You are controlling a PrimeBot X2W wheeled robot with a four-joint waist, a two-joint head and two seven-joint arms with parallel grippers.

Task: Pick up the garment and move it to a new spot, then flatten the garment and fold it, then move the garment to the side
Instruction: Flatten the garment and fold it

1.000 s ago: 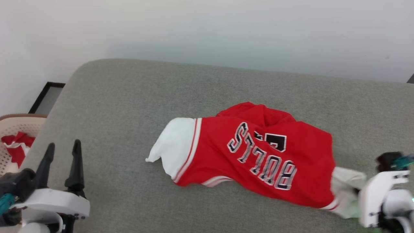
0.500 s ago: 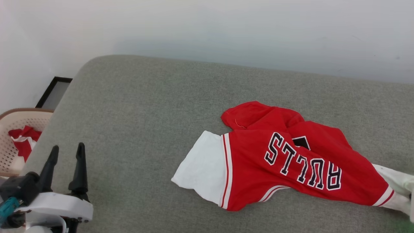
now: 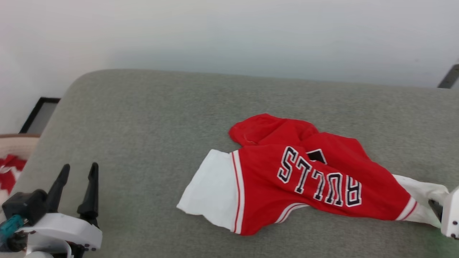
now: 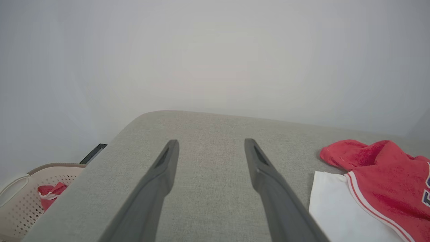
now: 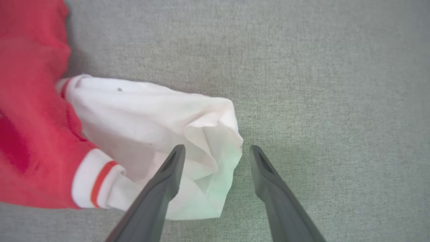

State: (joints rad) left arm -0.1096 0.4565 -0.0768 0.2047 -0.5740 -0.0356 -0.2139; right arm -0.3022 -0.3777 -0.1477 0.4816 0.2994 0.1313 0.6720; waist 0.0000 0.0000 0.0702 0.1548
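The garment [image 3: 258,179], a red jersey with white sleeves and upside-down "BULLS" lettering, lies crumpled on the grey cushion [image 3: 143,125], right of centre. Its right white sleeve [image 5: 134,114] stretches out to my right gripper [image 3: 434,208] at the head view's right edge. In the right wrist view my right gripper [image 5: 217,148] stands open just above the sleeve's bunched end, which lies slack on the fabric. My left gripper [image 3: 80,166] is open and empty at the lower left, well away from the jersey's left sleeve [image 4: 336,208]. Its fingers [image 4: 211,143] point across bare cushion.
A beige perforated basket [image 4: 20,198] with red cloth inside stands on the floor beyond the cushion's left edge [image 3: 14,143]. A dark skirting strip runs along the foot of the pale wall. The cushion's far edge runs along that wall.
My right gripper pulled the white sleeve rightward, stretching the jersey out, then opened and let it go. The head camera shifted. My left gripper stayed open and still.
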